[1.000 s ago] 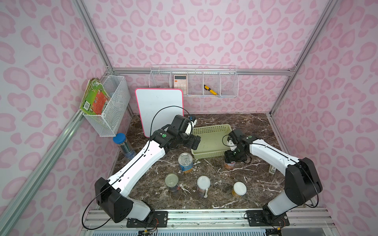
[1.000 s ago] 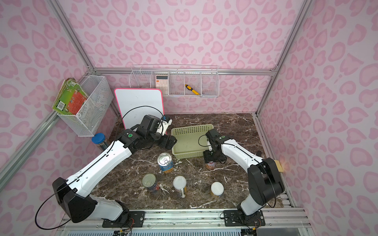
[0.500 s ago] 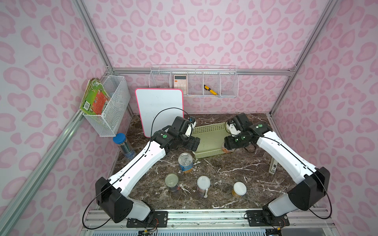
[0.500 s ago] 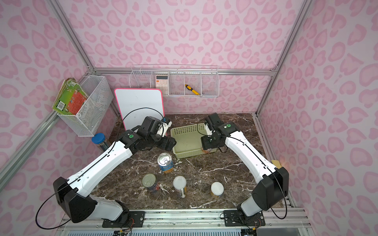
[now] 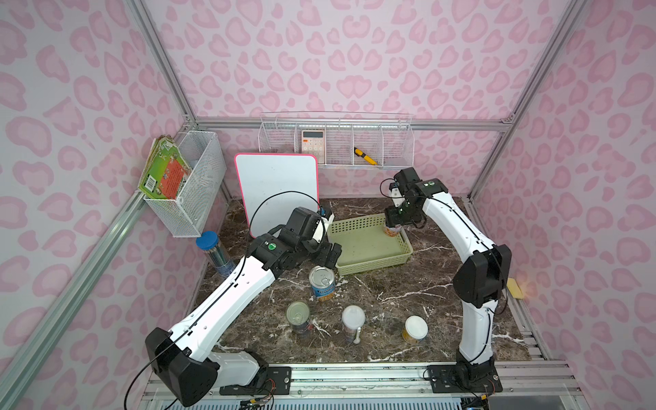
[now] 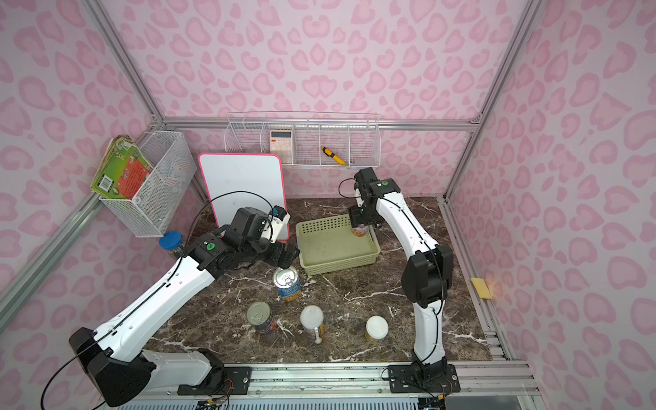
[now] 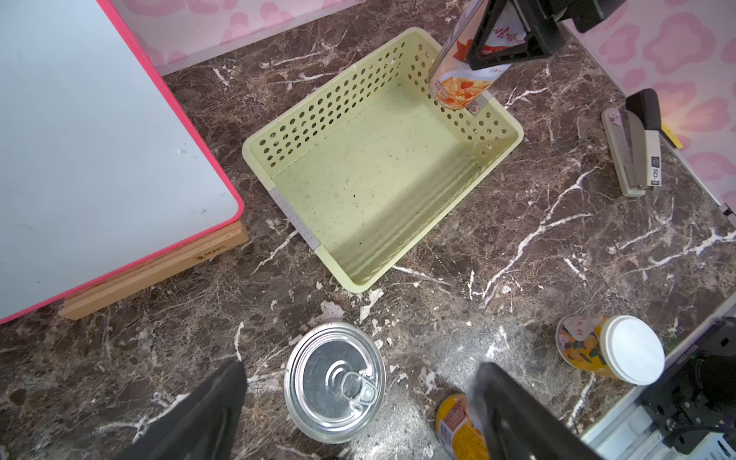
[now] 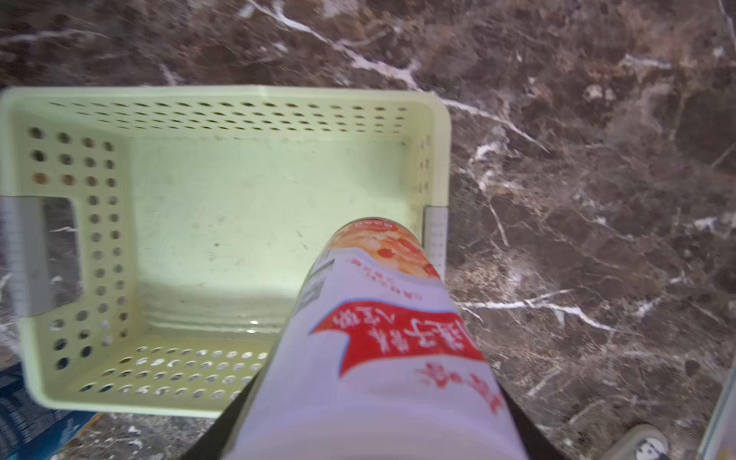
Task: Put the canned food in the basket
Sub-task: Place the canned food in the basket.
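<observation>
Pinching a can above the basket, right end effector; left end effector spread

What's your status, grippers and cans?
Right gripper shut on red-label can over basket's far corner. Left gripper open above blue-yellow can. Basket empty, nothing in the way.

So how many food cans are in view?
5. One red-labelled can held by the right tool over the basket's rim; blue-yellow can before the basket; front row: dark can, a white-lidded can, another white-lidded can. None seems hidden.
</observation>
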Available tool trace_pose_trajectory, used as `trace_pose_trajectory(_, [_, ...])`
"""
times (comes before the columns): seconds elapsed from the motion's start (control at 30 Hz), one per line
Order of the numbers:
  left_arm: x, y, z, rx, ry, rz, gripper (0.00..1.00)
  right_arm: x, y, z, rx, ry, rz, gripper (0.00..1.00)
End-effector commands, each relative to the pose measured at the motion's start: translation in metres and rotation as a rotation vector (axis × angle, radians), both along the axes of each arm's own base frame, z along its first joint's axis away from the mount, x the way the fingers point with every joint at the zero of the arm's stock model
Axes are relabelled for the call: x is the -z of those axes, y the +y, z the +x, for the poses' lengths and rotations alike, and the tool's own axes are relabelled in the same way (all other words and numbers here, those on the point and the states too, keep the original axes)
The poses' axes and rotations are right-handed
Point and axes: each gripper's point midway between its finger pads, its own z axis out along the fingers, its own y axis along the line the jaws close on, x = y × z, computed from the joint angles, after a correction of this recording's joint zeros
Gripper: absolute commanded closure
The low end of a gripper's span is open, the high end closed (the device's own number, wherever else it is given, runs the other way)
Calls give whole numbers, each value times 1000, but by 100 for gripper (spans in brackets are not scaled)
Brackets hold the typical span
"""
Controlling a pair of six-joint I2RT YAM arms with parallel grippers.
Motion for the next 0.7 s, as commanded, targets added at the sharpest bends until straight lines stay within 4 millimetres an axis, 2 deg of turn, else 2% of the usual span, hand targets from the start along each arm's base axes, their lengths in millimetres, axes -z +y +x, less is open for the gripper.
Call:
trace_pose_trajectory(0.0, [4, -2, -4, 14, 19, -4, 5, 18, 7, -5, -46, 43, 4, 64])
trace_pose_trajectory(0.17, [6, -4, -4, 21, 31, -10, 5, 57, 10, -15, -64, 133, -45, 64])
trace_pose_trajectory(0.3, [5, -6, -5, 29, 32, -19, 5, 67, 8, -25, -69, 162, -86, 64])
trace_pose_trajectory(0.4, [4, -6, -7, 30, 36, -23, 5, 73, -1, -37, -54, 184, -138, 64])
trace_pose_trajectory(0.53, [6, -8, -9, 36, 51, -34, 5, 84, -4, -56, -61, 221, -158, 63])
trace_pose_trajectory(0.67, [5, -8, -14, 38, 68, -43, 5, 92, -6, -66, -55, 234, -149, 60])
